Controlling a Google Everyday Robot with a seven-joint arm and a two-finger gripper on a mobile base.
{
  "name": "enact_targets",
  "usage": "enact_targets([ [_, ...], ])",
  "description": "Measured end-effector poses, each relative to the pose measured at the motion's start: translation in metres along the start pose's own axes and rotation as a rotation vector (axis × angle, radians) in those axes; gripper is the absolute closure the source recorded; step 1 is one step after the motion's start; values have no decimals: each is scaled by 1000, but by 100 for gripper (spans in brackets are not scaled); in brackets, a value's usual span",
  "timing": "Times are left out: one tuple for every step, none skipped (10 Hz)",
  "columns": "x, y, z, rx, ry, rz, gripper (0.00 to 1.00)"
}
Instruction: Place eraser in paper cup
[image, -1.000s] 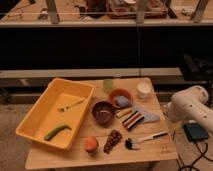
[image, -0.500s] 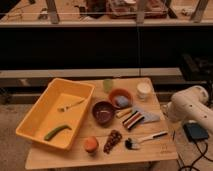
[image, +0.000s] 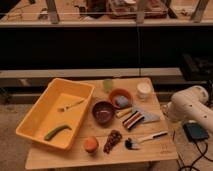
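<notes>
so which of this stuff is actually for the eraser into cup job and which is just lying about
For the job: eraser, paper cup, gripper, not made out, by the arm right of the table.
Lying about: yellow tray, fork, green cup, orange bowl, purple bowl, grey cloth, brush.

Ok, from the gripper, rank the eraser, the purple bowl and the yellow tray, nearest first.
The gripper sits off the table's right edge.
1. Eraser, right of centre.
2. Purple bowl, centre.
3. Yellow tray, far left.
</notes>
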Motion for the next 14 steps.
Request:
enact_targets([
  [0, 0, 0, 0, 0, 0, 28],
  [0, 0, 0, 0, 0, 0, 28],
  [0, 0, 0, 0, 0, 0, 28],
  [0, 0, 0, 0, 0, 0, 28],
  [0, 0, 0, 0, 0, 0, 28],
  [0, 0, 0, 0, 0, 0, 28],
  [0, 0, 0, 0, 0, 0, 28],
  [0, 0, 0, 0, -1, 1, 28],
  [1, -1, -1, 2, -4, 3, 28],
  [-1, -4, -3, 4, -29, 19, 28],
  [-7, -10, -10, 10, -90, 42, 28],
  [-11, -15, -18, 18, -152, 61, 28],
  [-12, -18, -23, 25, -182, 71, 28],
  [-13, -19, -24, 27, -195, 74, 28],
])
